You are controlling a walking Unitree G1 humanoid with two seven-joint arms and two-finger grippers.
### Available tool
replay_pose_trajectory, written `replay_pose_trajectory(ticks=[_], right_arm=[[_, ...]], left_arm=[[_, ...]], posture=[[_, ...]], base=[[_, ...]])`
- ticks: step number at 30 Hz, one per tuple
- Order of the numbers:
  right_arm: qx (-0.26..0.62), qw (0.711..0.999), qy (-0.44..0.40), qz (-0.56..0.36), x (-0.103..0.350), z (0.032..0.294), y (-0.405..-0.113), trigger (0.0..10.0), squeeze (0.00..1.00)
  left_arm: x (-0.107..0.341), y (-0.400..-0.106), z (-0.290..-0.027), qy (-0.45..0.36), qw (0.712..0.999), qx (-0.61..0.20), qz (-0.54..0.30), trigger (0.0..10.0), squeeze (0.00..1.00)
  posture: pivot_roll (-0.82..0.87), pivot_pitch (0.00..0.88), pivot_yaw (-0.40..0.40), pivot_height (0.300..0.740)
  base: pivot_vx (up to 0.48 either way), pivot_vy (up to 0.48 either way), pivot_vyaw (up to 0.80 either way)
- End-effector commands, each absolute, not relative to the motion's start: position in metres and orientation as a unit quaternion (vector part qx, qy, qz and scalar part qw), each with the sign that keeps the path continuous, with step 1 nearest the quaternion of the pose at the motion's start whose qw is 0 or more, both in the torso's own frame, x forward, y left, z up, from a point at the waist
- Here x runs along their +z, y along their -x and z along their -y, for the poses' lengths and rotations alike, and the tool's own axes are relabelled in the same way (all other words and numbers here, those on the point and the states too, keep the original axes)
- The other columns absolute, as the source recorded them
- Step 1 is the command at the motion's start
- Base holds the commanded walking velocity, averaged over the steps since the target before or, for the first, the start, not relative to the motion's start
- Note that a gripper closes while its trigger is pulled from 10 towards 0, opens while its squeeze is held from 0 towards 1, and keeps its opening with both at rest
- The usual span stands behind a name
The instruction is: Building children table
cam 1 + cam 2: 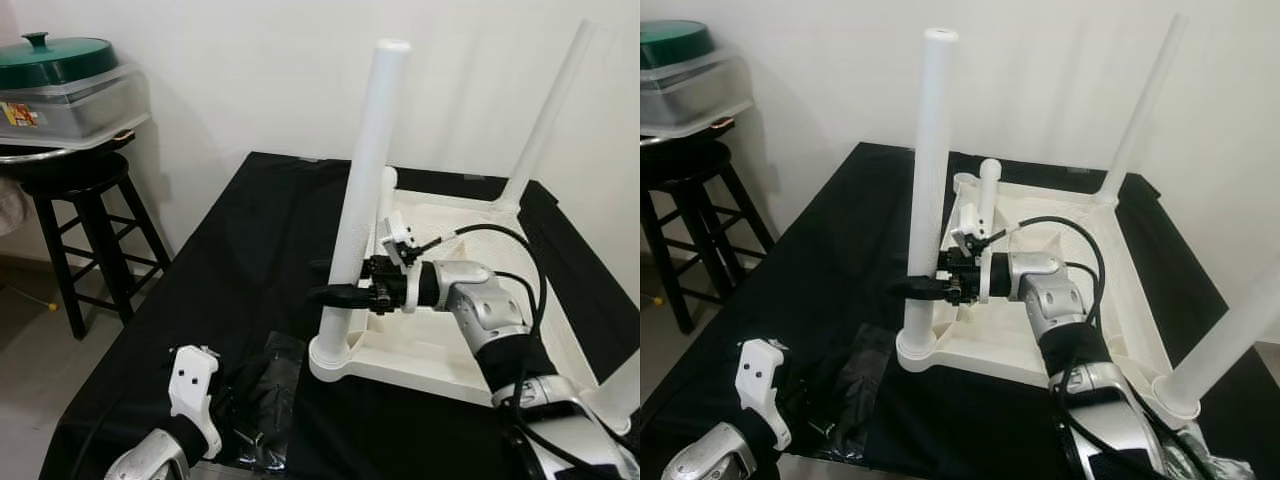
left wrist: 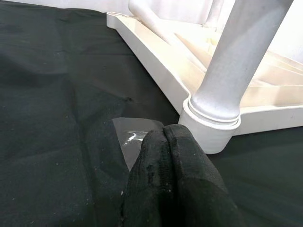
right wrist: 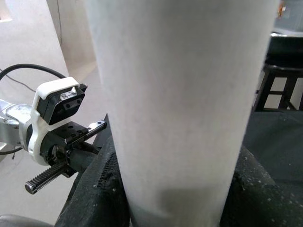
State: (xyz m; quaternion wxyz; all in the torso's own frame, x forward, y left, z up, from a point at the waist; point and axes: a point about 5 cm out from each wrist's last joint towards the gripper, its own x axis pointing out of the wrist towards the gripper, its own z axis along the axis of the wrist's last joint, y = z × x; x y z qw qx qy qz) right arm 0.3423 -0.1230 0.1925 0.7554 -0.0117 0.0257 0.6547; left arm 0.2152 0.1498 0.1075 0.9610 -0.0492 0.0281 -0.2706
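A: Far left, outside the work: a stool (image 1: 85,215) with a lidded tub (image 1: 62,95) on top. Not a worry.

B: Then the left hand (image 2: 165,142), low at the desk's (image 1: 220,260) near edge, fingers pressed together, clenched on nothing. Resting over a clear plastic bag (image 1: 265,395) on the black cloth.

A: Could drag that bag along if lifted carelessly. Maybe small parts inside; cannot tell.

B: Next, the upturned white table top (image 1: 1130,290) in the middle of the desk, with the near-left leg (image 1: 360,200) upright in its corner socket (image 1: 335,360).

A: Grasped low down by the right hand (image 1: 345,295), fingers closed around the tube.

B: Main risk there, probably: a sideways push tilts the leg and jams it in the socket, or slides the whole top over the cloth.

A: Also a short loose leg (image 1: 987,195) lying inside the top, just behind the wrist. Easy to knock with the cable (image 1: 1070,235).

B: Right side: two more legs (image 1: 1145,105) already standing, (image 1: 1230,345) the near one close to the elbow. Could be bumped on pulling back.
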Motion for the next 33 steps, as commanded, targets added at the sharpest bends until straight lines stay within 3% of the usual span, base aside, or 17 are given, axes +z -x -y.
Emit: replay_pose_trajectory(ticks=[1,2,3,4,5,7,12,18,19,20,22,23,26,28,29,30,33], right_arm=[[0.637,0.767,0.001,-0.076,0.164,0.119,-0.333,0.0,0.0],[0.369,0.919,-0.03,-0.134,0.119,0.091,-0.322,0.0,0.0],[0.241,0.956,-0.045,-0.161,0.107,0.091,-0.316,0.0,0.0],[0.241,0.956,-0.045,-0.161,0.107,0.091,-0.316,0.0,0.0],[0.25,0.955,0.019,-0.161,0.102,0.08,-0.3,0.0,0.0],[0.292,0.942,0.066,-0.154,0.101,0.07,-0.288,0.0,0.0],[0.293,0.941,0.022,-0.17,0.1,0.078,-0.295,0.0,0.0],[0.282,0.942,0.029,-0.178,0.099,0.076,-0.291,0.0,0.0],[0.266,0.947,0.032,-0.179,0.101,0.076,-0.29,4.1,0.0],[0.258,0.949,0.029,-0.177,0.103,0.076,-0.29,10.0,0.0],[0.258,0.949,0.029,-0.177,0.103,0.076,-0.29,10.0,0.0],[0.292,0.943,0.009,-0.157,0.115,0.075,-0.295,10.0,1.0],[0.32,0.937,-0.002,-0.141,0.122,0.074,-0.297,10.0,1.0],[0.411,0.907,-0.01,-0.089,0.142,0.071,-0.303,10.0,1.0],[0.464,0.884,-0.004,-0.062,0.152,0.073,-0.305,10.0,0.05],[0.464,0.884,-0.004,-0.062,0.152,0.073,-0.305,10.0,0.05],[0.559,0.829,0.008,-0.029,0.166,0.081,-0.312,10.0,0.0]], left_arm=[[0.107,-0.212,-0.148,0.048,0.96,-0.276,-0.03,10.0,0.0],[0.108,-0.209,-0.149,0.048,0.959,-0.276,-0.03,10.0,0.0],[0.109,-0.209,-0.149,0.049,0.959,-0.277,-0.029,10.0,0.0],[0.109,-0.209,-0.149,0.049,0.959,-0.277,-0.029,10.0,0.0],[0.109,-0.208,-0.15,0.049,0.959,-0.277,-0.03,10.0,0.0],[0.109,-0.208,-0.15,0.048,0.959,-0.278,-0.03,10.0,0.0],[0.109,-0.211,-0.146,0.048,0.957,-0.283,-0.03,10.0,0.0],[0.11,-0.211,-0.145,0.05,0.96,-0.274,-0.024,10.0,0.0],[0.11,-0.211,-0.146,0.052,0.961,-0.271,-0.022,10.0,0.0],[0.111,-0.211,-0.146,0.054,0.961,-0.27,-0.022,10.0,0.0],[0.111,-0.211,-0.146,0.054,0.961,-0.27,-0.022,10.0,0.0],[0.111,-0.211,-0.145,0.055,0.96,-0.273,-0.022,10.0,0.0],[0.112,-0.211,-0.145,0.055,0.96,-0.274,-0.023,10.0,0.0],[0.112,-0.212,-0.145,0.056,0.96,-0.275,-0.023,10.0,0.0],[0.112,-0.213,-0.145,0.055,0.96,-0.275,-0.023,10.0,0.0],[0.112,-0.213,-0.145,0.055,0.96,-0.275,-0.023,10.0,0.0],[0.111,-0.214,-0.145,0.055,0.96,-0.275,-0.024,10.0,0.0]], posture=[[0.08,0.0,-0.086,0.74],[0.08,0.0,-0.091,0.74],[0.08,0.0,-0.091,0.74],[0.08,0.0,-0.091,0.74],[0.08,0.0,-0.079,0.74],[0.08,0.0,-0.079,0.74],[0.05,0.0,-0.076,0.74],[0.06,0.0,-0.086,0.74],[0.06,0.0,-0.089,0.74],[0.05,0.0,-0.087,0.74],[0.05,0.0,-0.087,0.74],[0.05,0.0,-0.077,0.74],[0.05,0.0,-0.077,0.74],[0.05,0.0,-0.071,0.74],[0.05,0.0,-0.069,0.74],[0.05,0.0,-0.069,0.74],[0.06,0.0,-0.07,0.74]], base=[[0.0,0.0,0.0],[0.0,0.0,0.0],[0.0,0.0,0.0],[0.0,0.0,0.0],[0.0,0.0,0.0],[0.0,0.0,0.0],[0.0,0.0,0.0],[0.0,0.0,0.0],[0.0,0.0,0.0],[0.0,0.0,0.0],[0.0,0.0,0.0],[0.0,0.0,0.0],[0.0,0.0,0.0],[0.0,0.0,0.0],[0.0,0.0,0.0],[0.0,0.0,0.0],[0.0,0.0,0.0]])
